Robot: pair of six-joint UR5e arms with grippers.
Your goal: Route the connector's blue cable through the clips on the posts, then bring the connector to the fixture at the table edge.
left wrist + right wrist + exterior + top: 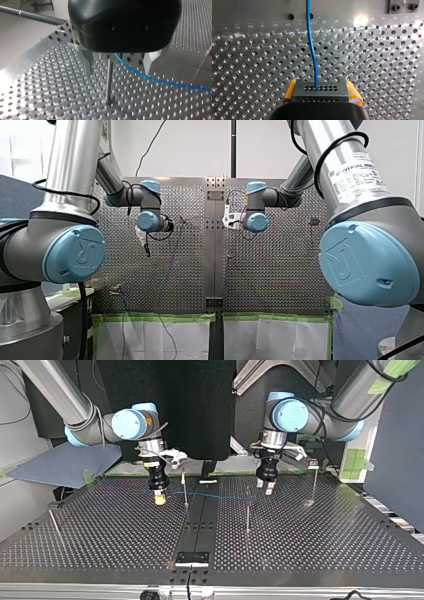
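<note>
My right gripper (321, 93) is shut on the black connector (320, 89), its yellow pads (290, 90) against both sides. The blue cable (311, 45) leaves the connector's face and runs straight ahead over the perforated plate. In the top view this gripper (159, 499) hangs just above the table at the left, and the cable (215, 495) stretches past a thin post (185, 489) toward my left gripper (269, 489). My left gripper (119, 72) is open, with a post (109, 77) standing beyond its metal fingers (89, 62). The cable (155, 80) passes just beyond that post.
More thin posts stand on the table: one near the middle (247, 512), one at the top view's right (314, 482) and a leaning one at its left (55, 527). The fixture (192, 558) sits at the near table edge. A dark centre rail (202, 510) divides the plate.
</note>
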